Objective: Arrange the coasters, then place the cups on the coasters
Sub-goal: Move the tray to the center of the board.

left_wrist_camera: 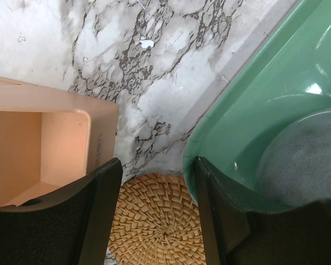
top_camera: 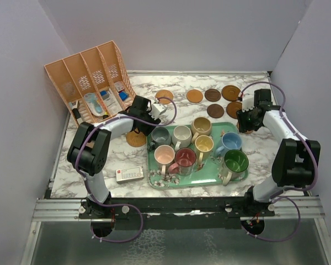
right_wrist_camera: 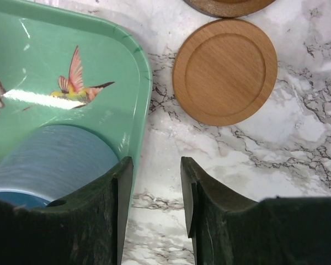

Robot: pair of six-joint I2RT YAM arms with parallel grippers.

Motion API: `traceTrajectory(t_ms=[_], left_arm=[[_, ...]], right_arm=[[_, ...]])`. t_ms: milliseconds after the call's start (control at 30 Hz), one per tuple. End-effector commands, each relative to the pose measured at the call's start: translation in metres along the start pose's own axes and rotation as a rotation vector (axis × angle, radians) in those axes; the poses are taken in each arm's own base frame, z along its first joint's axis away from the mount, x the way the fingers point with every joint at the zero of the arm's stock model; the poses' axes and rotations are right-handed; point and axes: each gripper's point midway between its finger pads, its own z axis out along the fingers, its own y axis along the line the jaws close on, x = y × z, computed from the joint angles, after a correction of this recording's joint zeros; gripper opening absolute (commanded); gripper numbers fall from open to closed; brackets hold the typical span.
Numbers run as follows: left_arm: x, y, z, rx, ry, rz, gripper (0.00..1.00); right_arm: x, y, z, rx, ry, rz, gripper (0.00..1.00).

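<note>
my left gripper (left_wrist_camera: pixel 157 165) is open with nothing held, fingers straddling the woven coaster (left_wrist_camera: pixel 157 223). it lies flat on the counter (left_wrist_camera: pixel 154 66), just left of the green tray (left_wrist_camera: pixel 237 127). can't tell if the fingers touch it yet. right gripper (right_wrist_camera: pixel 154 164) is also open and empty, one finger over the tray's rim beside the blue cup (right_wrist_camera: pixel 49 160). a wooden coaster (right_wrist_camera: pixel 225 70) sits on the counter just past the tray's corner. all eight cups (top_camera: pixel 203 144) sit on the tray. the other coasters (top_camera: pixel 194 95) lie loose on the far side, not spaced for cups.

risks: the woven coaster is thin and flat, so a pinch could skid off it or lift only an edge. one left finger is right by the tray rim with the grey cup (left_wrist_camera: pixel 309 160) behind it, so closing or dragging there could hook the rim and jolt the packed cups. the peach organiser (left_wrist_camera: pixel 49 138) crowds the other finger. on the right, dropping straight down would land a finger on the rim or knock the blue cup.
</note>
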Motion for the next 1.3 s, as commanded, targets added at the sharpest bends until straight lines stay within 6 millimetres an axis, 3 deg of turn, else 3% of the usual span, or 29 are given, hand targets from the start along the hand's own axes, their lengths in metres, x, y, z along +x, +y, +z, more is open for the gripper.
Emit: traceTrajectory(t_ms=[0, 100, 367, 600, 767, 933, 1267], left_arm=[[0.022, 0.013, -0.011, 0.004, 0.064, 0.010, 0.57], [0.014, 0.004, -0.012, 0.062, 0.028, 0.017, 0.58], [0.013, 0.001, -0.009, 0.082, 0.033, 0.008, 0.58], [0.010, 0.000, -0.010, 0.087, 0.026, 0.004, 0.58], [0.011, -0.002, -0.010, 0.097, 0.026, -0.001, 0.58], [0.011, -0.003, -0.010, 0.102, 0.023, -0.007, 0.58], [0.009, -0.004, -0.013, 0.109, 0.014, -0.006, 0.58]], right_arm=[[-0.014, -0.009, 0.006, 0.036, -0.054, 0.002, 0.40], [-0.029, -0.009, 0.014, 0.010, -0.082, -0.002, 0.40], [-0.090, 0.017, 0.035, -0.228, -0.234, -0.040, 0.41], [-0.113, 0.026, 0.057, -0.302, -0.244, -0.034, 0.39], [-0.112, 0.032, 0.076, -0.293, -0.202, -0.056, 0.36], [-0.098, 0.031, 0.091, -0.271, -0.153, -0.050, 0.33], [-0.055, 0.034, 0.100, -0.249, -0.054, -0.055, 0.24]])
